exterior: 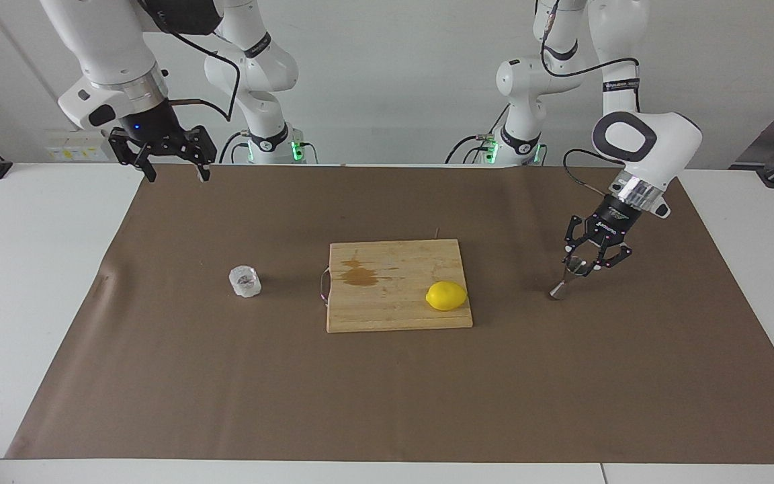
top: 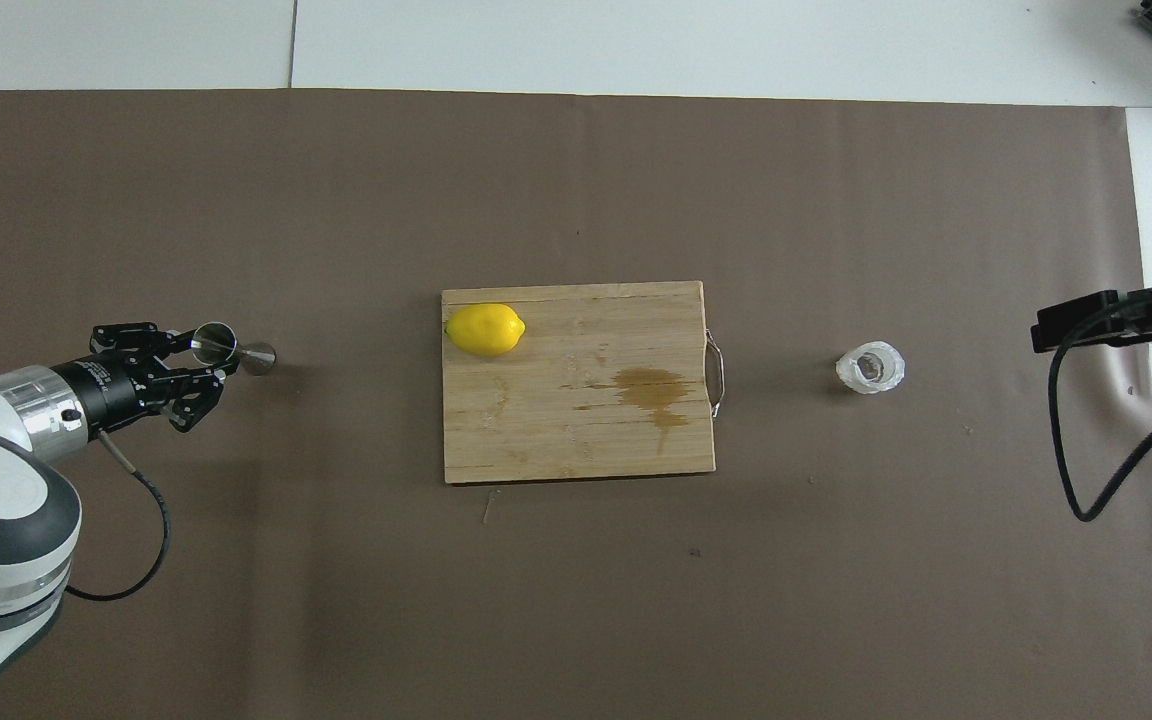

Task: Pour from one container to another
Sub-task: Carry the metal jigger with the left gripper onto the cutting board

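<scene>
The steel hourglass jigger (exterior: 564, 278) (top: 236, 349) is at the left arm's end of the brown mat, tilted, its lower cone pointing toward the cutting board. My left gripper (exterior: 585, 263) (top: 208, 352) is shut on its upper cone. I cannot tell whether the lower cone touches the mat. The small clear glass cup (exterior: 245, 281) (top: 870, 368) stands upright on the mat toward the right arm's end, with nothing holding it. My right gripper (exterior: 172, 173) hangs open and empty over the mat's right-arm end, well away from the cup.
A wooden cutting board (exterior: 394, 312) (top: 576, 440) lies in the middle of the mat, between cup and jigger. It carries a brown stain and a yellow lemon (exterior: 446, 296) (top: 485, 329) at its corner toward the jigger. A black cable loops over the mat's right-arm end (top: 1076, 470).
</scene>
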Controlling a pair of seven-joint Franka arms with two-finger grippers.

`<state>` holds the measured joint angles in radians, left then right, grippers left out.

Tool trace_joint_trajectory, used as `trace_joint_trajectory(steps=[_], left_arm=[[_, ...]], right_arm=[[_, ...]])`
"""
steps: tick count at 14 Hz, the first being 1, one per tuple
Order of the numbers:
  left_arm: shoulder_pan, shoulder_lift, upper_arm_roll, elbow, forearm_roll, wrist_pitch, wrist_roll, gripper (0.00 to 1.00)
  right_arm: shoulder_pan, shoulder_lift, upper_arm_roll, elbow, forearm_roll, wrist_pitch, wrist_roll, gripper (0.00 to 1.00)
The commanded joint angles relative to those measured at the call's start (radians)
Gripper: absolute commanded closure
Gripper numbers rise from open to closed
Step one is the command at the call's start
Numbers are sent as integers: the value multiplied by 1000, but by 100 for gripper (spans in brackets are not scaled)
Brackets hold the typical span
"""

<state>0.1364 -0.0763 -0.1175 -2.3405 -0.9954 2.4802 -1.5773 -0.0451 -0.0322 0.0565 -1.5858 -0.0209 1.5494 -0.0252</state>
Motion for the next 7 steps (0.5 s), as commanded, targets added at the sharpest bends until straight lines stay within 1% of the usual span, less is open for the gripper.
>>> trace_joint_trajectory(steps=[1, 4, 6, 7], left_arm=[[-6, -8, -2, 73, -5, -72, -1, 100], [-47, -17, -11, 116, -2, -87, 2, 100], [-125, -17, -13, 141, 3, -80, 0, 100], [-185, -17, -11, 151, 12, -72, -3, 100]], right_arm=[[-13, -17, 5, -11, 6, -5, -22, 0], [-13, -17, 5, -13, 6, -5, -22, 0], [-13, -17, 5, -13, 6, -5, -22, 0], [-13, -17, 6, -13, 6, -5, -24, 0]])
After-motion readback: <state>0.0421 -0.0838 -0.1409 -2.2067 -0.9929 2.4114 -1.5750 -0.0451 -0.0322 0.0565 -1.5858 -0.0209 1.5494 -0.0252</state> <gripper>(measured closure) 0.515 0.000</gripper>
